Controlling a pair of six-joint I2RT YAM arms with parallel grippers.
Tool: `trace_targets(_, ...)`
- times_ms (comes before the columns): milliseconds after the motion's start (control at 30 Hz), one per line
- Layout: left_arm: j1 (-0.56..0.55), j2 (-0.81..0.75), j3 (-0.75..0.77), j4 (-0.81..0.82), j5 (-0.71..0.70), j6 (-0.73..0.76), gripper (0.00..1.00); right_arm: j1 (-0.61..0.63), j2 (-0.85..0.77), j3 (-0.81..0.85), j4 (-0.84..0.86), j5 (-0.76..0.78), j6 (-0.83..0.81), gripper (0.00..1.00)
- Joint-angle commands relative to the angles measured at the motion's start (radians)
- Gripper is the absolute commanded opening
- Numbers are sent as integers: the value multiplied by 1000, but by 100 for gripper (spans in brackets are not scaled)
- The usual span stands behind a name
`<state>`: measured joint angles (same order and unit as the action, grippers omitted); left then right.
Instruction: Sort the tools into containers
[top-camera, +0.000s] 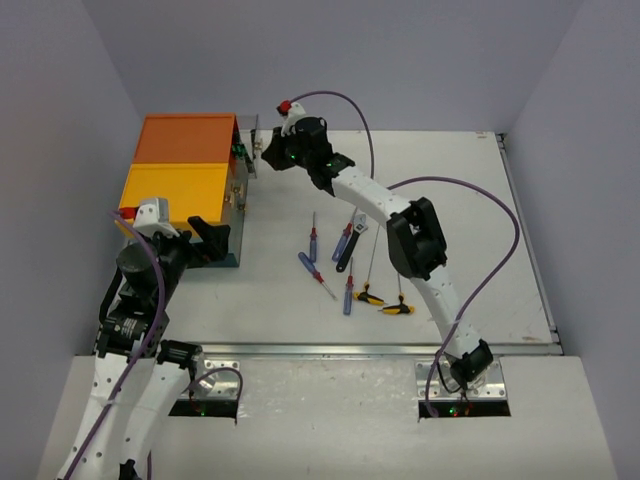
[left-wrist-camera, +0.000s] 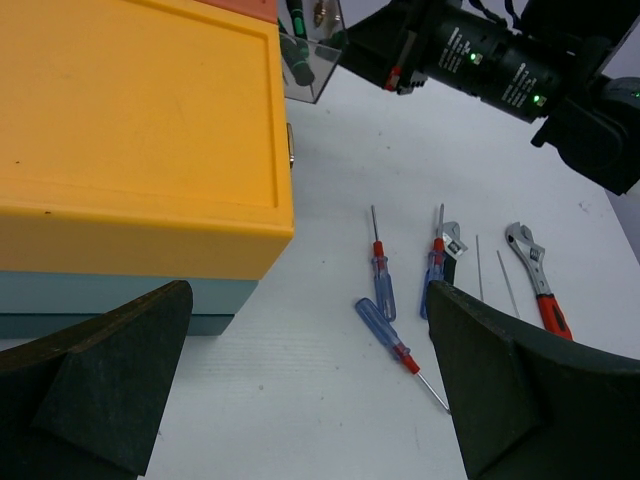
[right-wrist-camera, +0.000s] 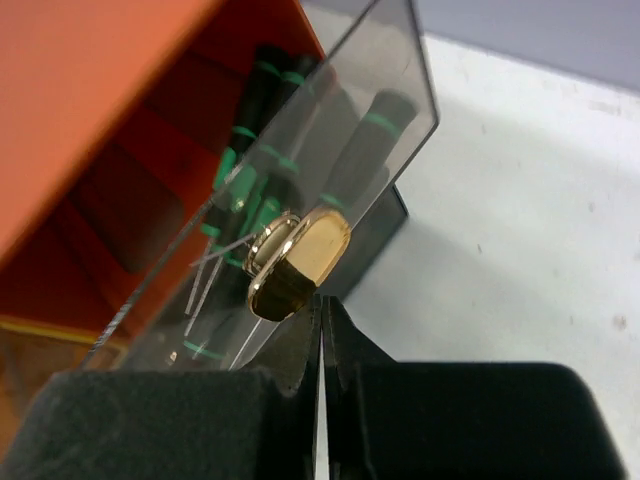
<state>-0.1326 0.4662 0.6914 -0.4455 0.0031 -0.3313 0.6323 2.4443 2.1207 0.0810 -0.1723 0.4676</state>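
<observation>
Right claw (right-wrist-camera: 321, 300) shut at a drawer latch, left claw (left-wrist-camera: 310, 300) gaping beside the box.
Just beyond the left claw's wide-spread, empty fingers lie three blue-handled screwdrivers (left-wrist-camera: 383, 285), two with shafts pointing away and one pointing back. Two adjustable wrenches (left-wrist-camera: 530, 255) lie to their right. The teal box unit (left-wrist-camera: 120, 295) with its yellow top (left-wrist-camera: 140, 110) sits to the left. Farther off, the right claw's fingers press together with the small brass latch (right-wrist-camera: 295, 262) at their tips; I cannot tell if it is pinched. Behind it, the clear plastic drawer (right-wrist-camera: 390, 110) juts toward the claw from under the orange top (right-wrist-camera: 90, 80), holding black, green-banded tools (right-wrist-camera: 262, 90).
</observation>
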Motion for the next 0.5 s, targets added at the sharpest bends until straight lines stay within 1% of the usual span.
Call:
trace_targets(0, -15, -7, 2, 42, 3, -6, 100, 18, 2, 103, 36, -70, -11, 0)
trace_targets(33, -15, -8, 2, 42, 3, -6, 100, 21, -1, 70, 76, -78, -4, 0)
trace_targets(133, -15, -8, 2, 42, 4, -6, 100, 24, -1, 57, 131, -125, 51, 0)
trace_targets(233, -16, -4, 3, 42, 5, -5, 100, 38, 61, 159, 99, -136, 71, 0)
trace_targets(267, -15, -4, 2, 42, 5, -5, 100, 41, 71, 168, 107, -142, 80, 0)
trace_targets(467, -16, -8, 2, 41, 3, -6, 100, 54, 77, 110, 245, -169, 169, 0)
